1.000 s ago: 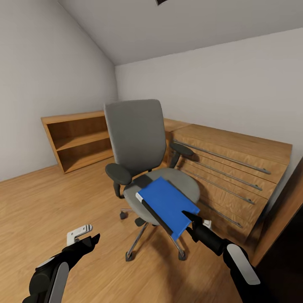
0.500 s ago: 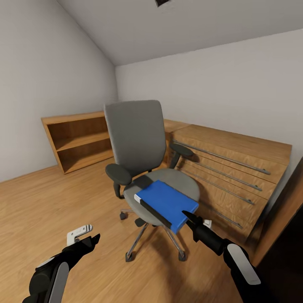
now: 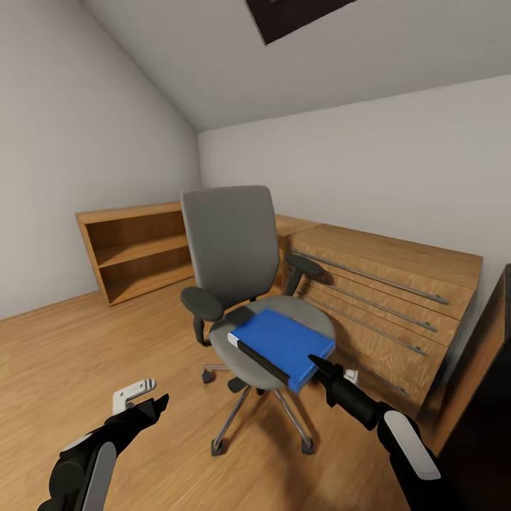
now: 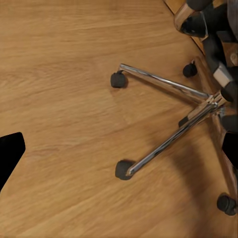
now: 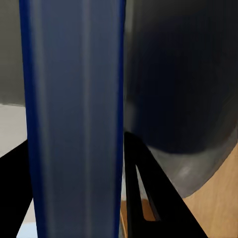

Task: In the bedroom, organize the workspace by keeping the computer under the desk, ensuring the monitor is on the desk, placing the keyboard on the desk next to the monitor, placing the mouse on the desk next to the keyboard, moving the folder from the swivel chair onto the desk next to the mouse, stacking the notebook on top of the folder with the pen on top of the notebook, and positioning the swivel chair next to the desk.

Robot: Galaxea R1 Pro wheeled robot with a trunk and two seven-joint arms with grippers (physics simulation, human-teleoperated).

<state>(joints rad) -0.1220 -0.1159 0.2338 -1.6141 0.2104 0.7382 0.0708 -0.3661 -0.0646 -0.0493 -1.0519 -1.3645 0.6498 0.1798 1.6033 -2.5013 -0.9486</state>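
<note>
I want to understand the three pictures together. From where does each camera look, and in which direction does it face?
Head view: from the robot's head, forward and down at the grey swivel chair and the bright-blue folder; the left gripper and right gripper show.
Left wrist view: down at the wood floor and the chair's chrome base.
Right wrist view: along its black fingers, facing the folder's edge.
Shared: chair in all; folder in head and right wrist views.

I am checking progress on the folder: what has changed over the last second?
The bright-blue flat folder, tilted off the seat edge a second ago, has levelled out in the right hand, just above the grey swivel chair's seat. The right hand stays at the folder's near edge; the right wrist view shows a finger on each side of it. The camera tilted up. The left hand is unchanged.
</note>
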